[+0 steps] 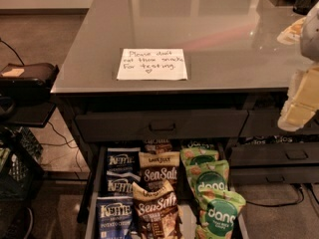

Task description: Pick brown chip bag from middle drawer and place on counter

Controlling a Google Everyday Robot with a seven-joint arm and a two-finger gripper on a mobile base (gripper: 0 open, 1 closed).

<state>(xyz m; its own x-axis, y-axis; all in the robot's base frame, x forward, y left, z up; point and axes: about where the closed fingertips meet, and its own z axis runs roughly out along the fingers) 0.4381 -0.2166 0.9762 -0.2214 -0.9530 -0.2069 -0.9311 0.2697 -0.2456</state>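
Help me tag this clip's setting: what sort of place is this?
Probably an office or lab snack station used for testing: a counter bearing a handwritten note, an open middle drawer of chip bags, and the gripper at the right edge.

Grey counter bears 1 white note; hand beside its right edge.
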